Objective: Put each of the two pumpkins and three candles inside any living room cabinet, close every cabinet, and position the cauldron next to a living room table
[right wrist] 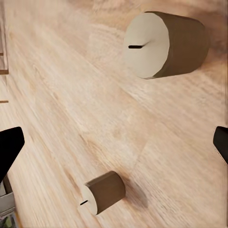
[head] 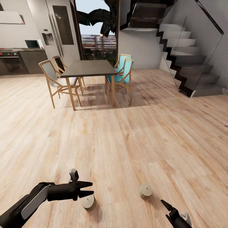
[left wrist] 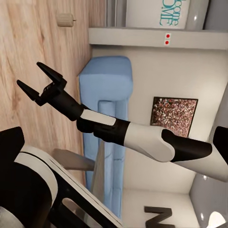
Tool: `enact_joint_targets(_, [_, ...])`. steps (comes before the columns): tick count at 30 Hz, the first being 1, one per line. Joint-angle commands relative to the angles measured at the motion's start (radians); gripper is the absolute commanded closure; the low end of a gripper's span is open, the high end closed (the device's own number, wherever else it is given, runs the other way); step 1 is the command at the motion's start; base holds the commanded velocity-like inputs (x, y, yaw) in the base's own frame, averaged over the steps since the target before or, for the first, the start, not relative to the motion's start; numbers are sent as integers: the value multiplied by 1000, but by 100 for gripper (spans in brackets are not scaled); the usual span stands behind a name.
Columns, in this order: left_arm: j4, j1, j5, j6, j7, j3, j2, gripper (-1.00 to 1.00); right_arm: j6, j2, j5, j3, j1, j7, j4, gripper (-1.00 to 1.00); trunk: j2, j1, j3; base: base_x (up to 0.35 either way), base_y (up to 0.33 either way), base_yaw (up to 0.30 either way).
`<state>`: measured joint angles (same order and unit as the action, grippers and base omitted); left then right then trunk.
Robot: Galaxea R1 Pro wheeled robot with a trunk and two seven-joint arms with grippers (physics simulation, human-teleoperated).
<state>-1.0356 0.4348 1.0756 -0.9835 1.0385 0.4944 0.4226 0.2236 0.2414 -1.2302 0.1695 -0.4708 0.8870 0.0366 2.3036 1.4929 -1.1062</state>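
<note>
In the head view the left gripper is hovering with its fingers spread just above one candle standing on the wood floor, while the right gripper is reaching toward a second candle close by, its spread hard to judge there; the left wrist view is catching that right gripper side-on with its fingers wide apart. Farther off, a dark table with wooden chairs is standing before a tall window; the right wrist view is showing both candles' wicked tops.
</note>
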Motion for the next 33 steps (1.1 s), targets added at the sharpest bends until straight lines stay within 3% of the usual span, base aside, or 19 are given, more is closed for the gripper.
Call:
enact_joint_targets(1, [0, 1, 4, -4, 2, 3, 1, -100, 8, 0, -11, 7, -2, 6, 4, -100, 0, 0, -2, 0, 0, -159])
enact_joint_targets(8, [0, 1, 4, -4, 2, 3, 1, -100, 8, 0, -11, 7, -2, 6, 4, -100, 0, 0, -12, 0, -34, -158])
enact_joint_targets(20, [0, 1, 4, -4, 2, 3, 1, -100, 8, -1, -11, 7, -2, 6, 4, -100, 0, 0, -29, 0, -202, -158])
enact_joint_targets(33, [15, 1, 4, -4, 2, 2, 1, -100, 5, 0, -11, 7, -2, 6, 4, -100, 0, 0, -45, 157, 49, -98])
